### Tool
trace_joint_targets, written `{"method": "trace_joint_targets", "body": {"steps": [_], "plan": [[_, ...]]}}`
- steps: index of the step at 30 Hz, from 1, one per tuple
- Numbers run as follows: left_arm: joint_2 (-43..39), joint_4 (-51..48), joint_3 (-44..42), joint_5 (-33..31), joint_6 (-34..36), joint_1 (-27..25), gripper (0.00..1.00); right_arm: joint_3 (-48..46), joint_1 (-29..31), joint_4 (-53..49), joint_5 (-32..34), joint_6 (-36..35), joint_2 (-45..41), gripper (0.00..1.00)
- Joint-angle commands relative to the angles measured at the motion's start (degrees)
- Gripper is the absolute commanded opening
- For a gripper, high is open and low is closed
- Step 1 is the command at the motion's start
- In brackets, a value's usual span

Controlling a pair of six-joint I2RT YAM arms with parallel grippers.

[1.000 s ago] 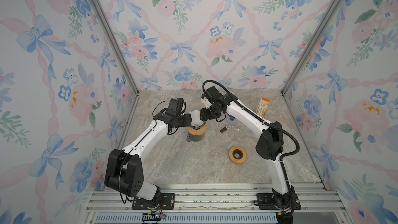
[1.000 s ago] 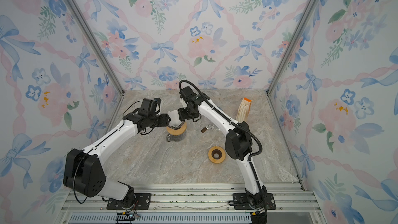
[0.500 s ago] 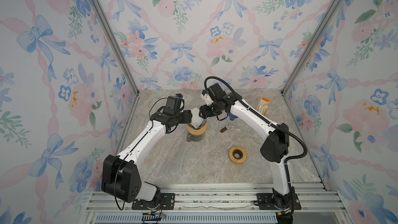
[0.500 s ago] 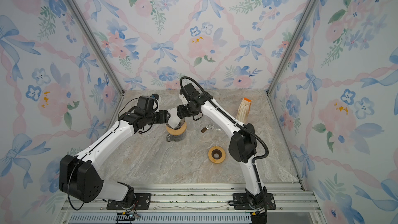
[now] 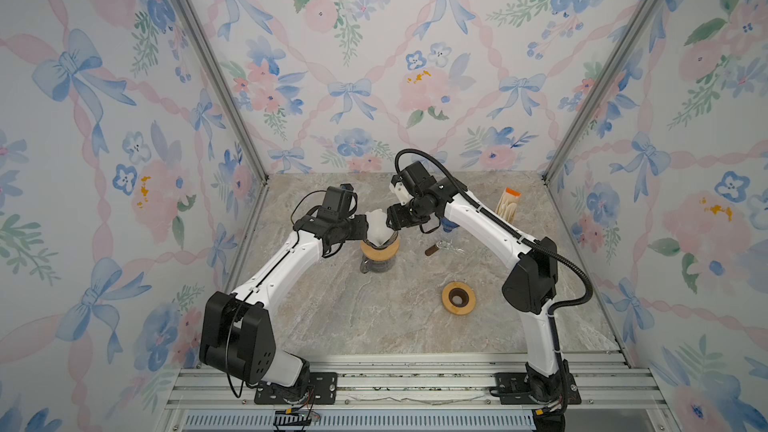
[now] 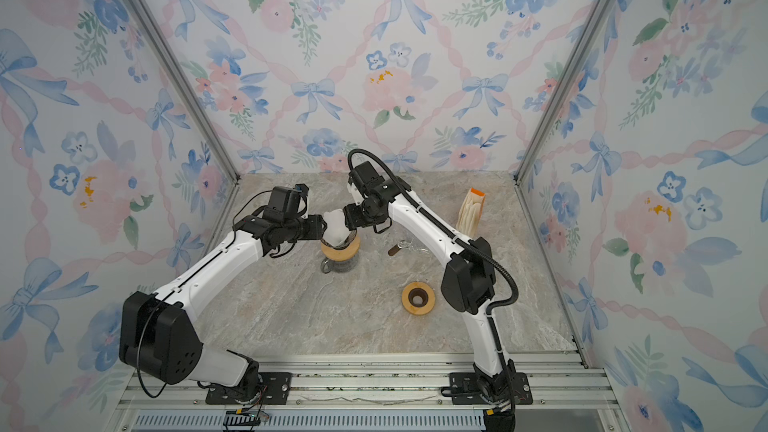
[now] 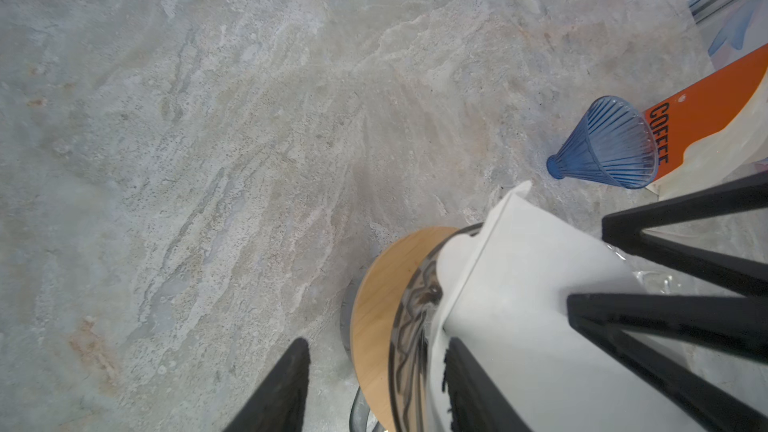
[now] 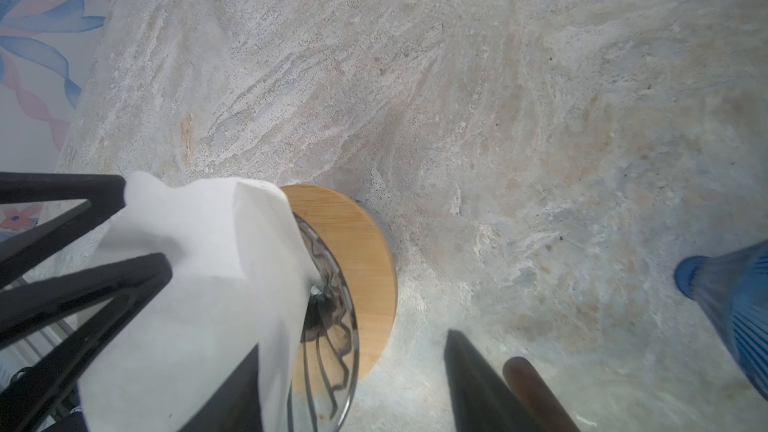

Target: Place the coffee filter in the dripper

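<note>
The white paper coffee filter (image 5: pixel 377 223) stands partly opened in the glass dripper (image 5: pixel 379 248), which has a wooden collar and sits on a carafe. The filter's top rises well above the rim. My left gripper (image 7: pixel 376 340) is open at the dripper's left side. One of its fingers (image 7: pixel 473 384) is inside the filter, the other outside the collar. My right gripper (image 8: pixel 353 342) is open on the opposite side. It straddles the rim too, with one finger (image 8: pixel 473 388) over the table and the other behind the paper. Both top views show the filter (image 6: pixel 336 224) between the two grippers.
A blue ribbed cone (image 7: pixel 611 143) lies on its side behind the dripper, next to an orange coffee filter pack (image 5: pixel 510 203) at the back right. A brown-handled scoop (image 5: pixel 432 249) lies right of the dripper. A wooden ring (image 5: pixel 458 299) sits nearer the front.
Both grippers have stayed at the dripper, and the left wrist has shifted only slightly. The filter remains between them in the dripper.
</note>
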Motion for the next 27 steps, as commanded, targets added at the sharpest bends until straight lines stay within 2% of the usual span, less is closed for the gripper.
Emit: {"method": "trace_joint_targets", "body": {"steps": [1, 27], "plan": [[1.2, 0.18, -0.58, -0.25, 0.56, 0.41, 0.54, 0.94, -0.1, -1.52, -0.24, -0.37, 2.65, 0.65], [5.06, 0.24, 2.21, 2.64, 1.35, -0.91, 0.56, 5.65, 1.43, -2.52, -1.15, 0.5, 8.91, 0.67]]}}
